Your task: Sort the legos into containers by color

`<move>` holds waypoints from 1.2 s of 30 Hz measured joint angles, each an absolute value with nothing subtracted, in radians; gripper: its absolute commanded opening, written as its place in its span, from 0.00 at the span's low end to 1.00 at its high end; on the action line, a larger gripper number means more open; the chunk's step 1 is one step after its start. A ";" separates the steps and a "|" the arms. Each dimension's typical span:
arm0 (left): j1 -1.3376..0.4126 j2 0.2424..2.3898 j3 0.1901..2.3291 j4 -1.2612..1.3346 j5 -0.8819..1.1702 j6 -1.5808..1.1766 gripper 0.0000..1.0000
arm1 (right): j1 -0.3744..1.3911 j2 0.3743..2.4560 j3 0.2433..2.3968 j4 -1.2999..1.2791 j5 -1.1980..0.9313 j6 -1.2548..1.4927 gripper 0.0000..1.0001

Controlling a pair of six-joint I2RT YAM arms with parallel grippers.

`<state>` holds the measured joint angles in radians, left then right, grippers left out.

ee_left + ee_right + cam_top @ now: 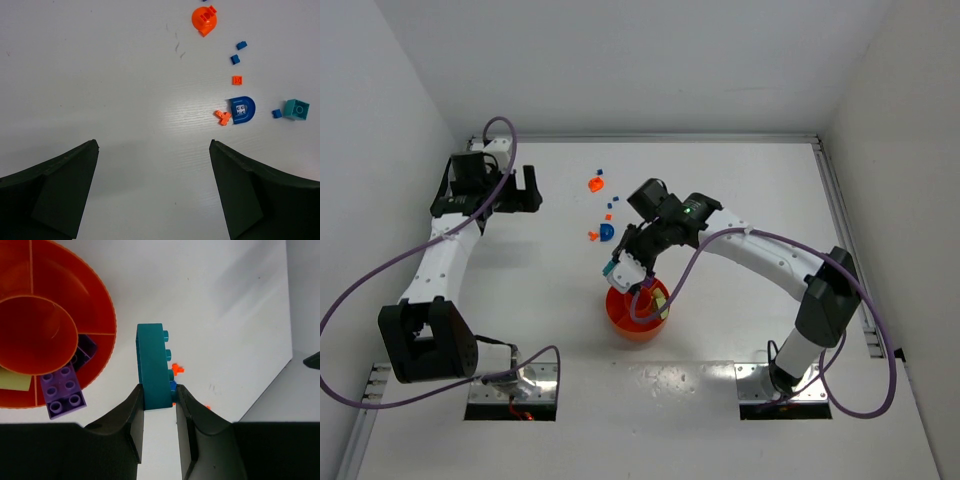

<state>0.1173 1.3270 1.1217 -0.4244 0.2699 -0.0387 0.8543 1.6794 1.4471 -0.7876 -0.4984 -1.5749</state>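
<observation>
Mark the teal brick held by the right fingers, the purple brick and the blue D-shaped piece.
teal brick [152,365]: right wrist view, its smooth side.
purple brick [62,390]: right wrist view, its studded top.
blue D-shaped piece [242,109]: left wrist view, its studded middle.

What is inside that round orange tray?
In the tray, two purple bricks lie in one wedge section, with a pale yellow piece in the next. The central cup looks empty. From above, the right gripper, which is holding a teal brick, covers part of the tray, so some sections are hidden.
</observation>
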 measured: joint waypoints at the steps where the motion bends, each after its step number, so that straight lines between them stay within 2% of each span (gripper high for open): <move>1: 0.119 1.327 1.121 -0.424 0.272 -0.039 0.99 | 0.854 1.679 1.447 -0.789 -0.502 -1.596 0.00; 13: 0.126 1.316 1.076 -0.413 0.284 -0.054 0.99 | 0.854 1.677 1.445 -0.871 -0.559 -1.763 0.00; 23: 0.126 1.178 0.975 -0.407 0.290 -0.058 0.99 | 0.865 1.676 1.439 -0.945 -0.551 -1.836 0.00; 32: 0.139 1.125 0.921 -0.409 0.292 -0.053 0.99 | 0.908 1.684 1.434 -0.952 -0.533 -1.846 0.11; 36: 0.153 1.124 0.921 -0.409 0.295 -0.045 0.99 | 0.915 1.703 1.435 -0.952 -0.526 -1.849 0.20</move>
